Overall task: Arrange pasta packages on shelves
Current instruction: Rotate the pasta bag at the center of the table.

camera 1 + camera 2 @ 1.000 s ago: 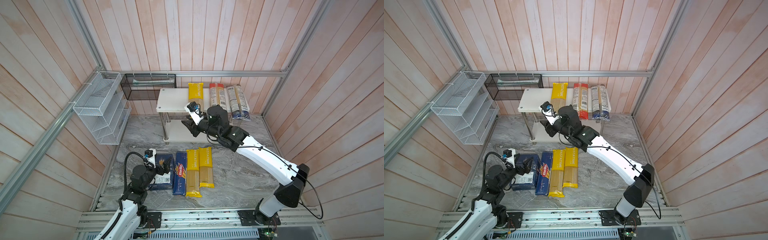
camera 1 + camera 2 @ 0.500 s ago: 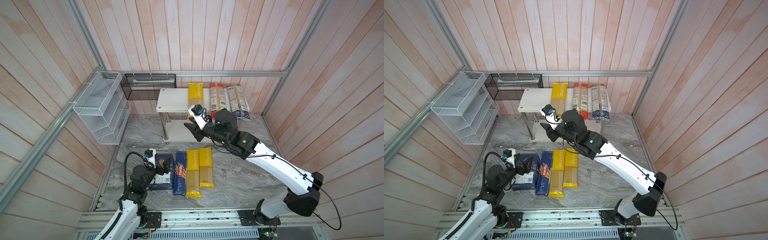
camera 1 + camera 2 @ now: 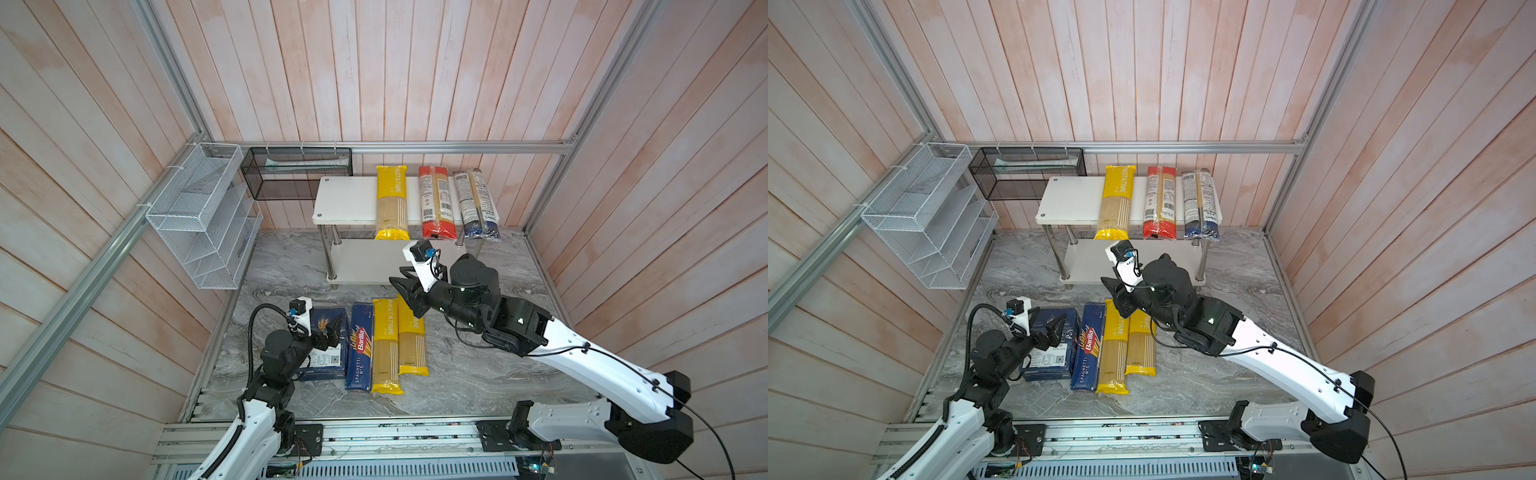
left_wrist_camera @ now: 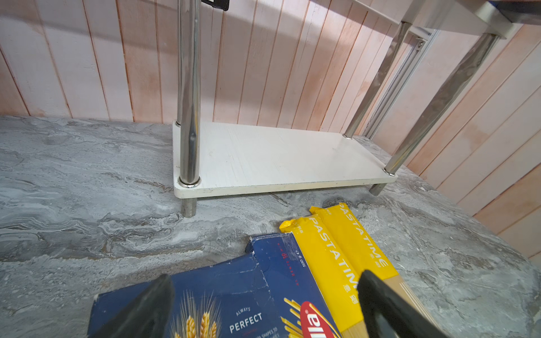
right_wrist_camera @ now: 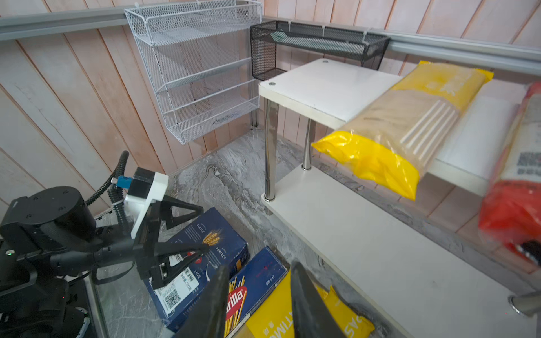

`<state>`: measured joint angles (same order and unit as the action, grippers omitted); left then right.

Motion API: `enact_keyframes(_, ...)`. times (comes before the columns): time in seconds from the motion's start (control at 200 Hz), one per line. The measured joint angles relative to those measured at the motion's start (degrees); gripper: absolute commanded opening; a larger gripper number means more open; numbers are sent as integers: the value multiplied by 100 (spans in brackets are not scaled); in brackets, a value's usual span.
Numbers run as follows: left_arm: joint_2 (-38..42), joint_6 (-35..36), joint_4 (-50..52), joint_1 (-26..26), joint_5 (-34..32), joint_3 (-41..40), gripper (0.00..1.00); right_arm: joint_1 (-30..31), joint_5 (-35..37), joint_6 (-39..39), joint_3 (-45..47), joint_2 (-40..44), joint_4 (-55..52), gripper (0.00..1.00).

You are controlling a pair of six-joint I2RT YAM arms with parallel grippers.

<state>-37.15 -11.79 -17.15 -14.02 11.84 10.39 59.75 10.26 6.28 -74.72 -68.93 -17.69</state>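
In both top views the right hand (image 3: 405, 293) has drawn back from the upper shelf (image 3: 345, 203) at the bench's (image 3: 478, 374) 12 o'clock side. It now hangs over the 12 o'clock ends of the loose yellow bags (image 3: 385, 345). Its fingers stand a little apart, with nothing between them. The shelved yellow bag (image 3: 391, 203), the red-ended bag (image 3: 436, 203) and the dark-blue-ended bag (image 3: 478, 203) lie side by side on the shelf's 3 o'clock half, their near ends overhanging the edge. The lower shelf (image 3: 361, 259) is bare. I judge three packs placed and four left, and one of the loose yellow bags looks the likely next pick. At 9 o'clock of the bench row, the left hand (image 3: 332, 330) sits spread over the wide Barilla box (image 3: 328, 353), not moved.

In the left wrist view, that hand's fingers (image 4: 146, 310) gape wide above the box, gripping nothing.

In the right wrist view, the right fingers (image 5: 307, 304) are parted and empty above the narrow Barilla box (image 5: 257, 281). The shelved yellow bag rests free on its board.
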Motion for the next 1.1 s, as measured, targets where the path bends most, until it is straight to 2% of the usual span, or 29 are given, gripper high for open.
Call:
enact_keyframes(0.25, -2, 0, 0, 0, 9, 0, 100, 101, 551, 756, 927, 378, -240, 41)
enact_keyframes(0.575, -39, 2, -2, 0, 15, 0, 100, 101, 1189, 1742, 2452, 809, -107, 55)
enact_keyframes(0.775, -48, 2, -2, 0, 33, 0, 100, -232, 1130, 2350, 3141, 881, 44, 63)
enact_keyframes(1.1, -216, 20, -17, 0, 133, 33, 100, -332, 1025, 2780, 3611, 957, 693, 65)
